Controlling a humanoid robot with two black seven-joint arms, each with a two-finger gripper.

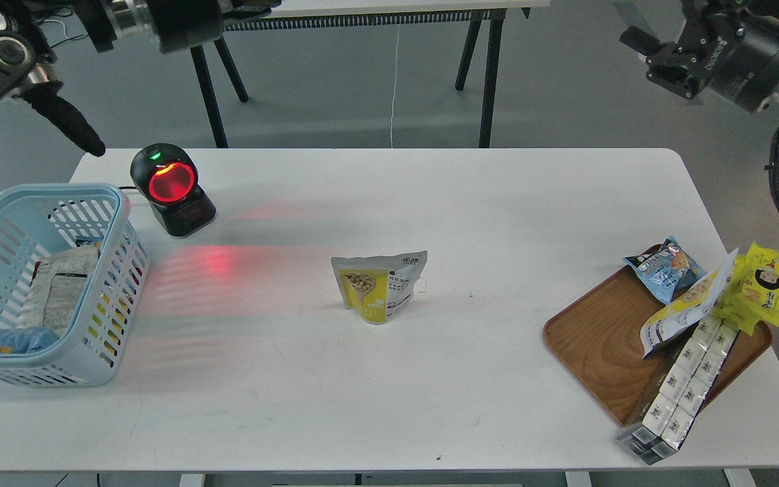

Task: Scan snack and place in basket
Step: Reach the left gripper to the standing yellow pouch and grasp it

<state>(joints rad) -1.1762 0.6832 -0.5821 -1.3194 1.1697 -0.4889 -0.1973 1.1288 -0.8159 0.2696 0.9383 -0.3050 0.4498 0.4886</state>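
The snack (379, 287), a small yellow-and-white pouch with nuts pictured on it, stands upright and alone at the middle of the white table. The light blue basket (116, 211) sits at the table's left edge and holds a few packs. My right gripper (656, 57) is high at the top right, far from the snack; its two fingers look apart and hold nothing. My left arm reaches across the top left corner. Its gripper (254, 8) is cut off by the top edge, so its state is unclear.
A black barcode scanner (172, 189) with a glowing red window stands at the back left, beside the basket. A brown wooden tray (599, 345) at the right holds a longer yellow-white pouch, a blue pack, a bright yellow cartoon-face pack and a row of white packs.
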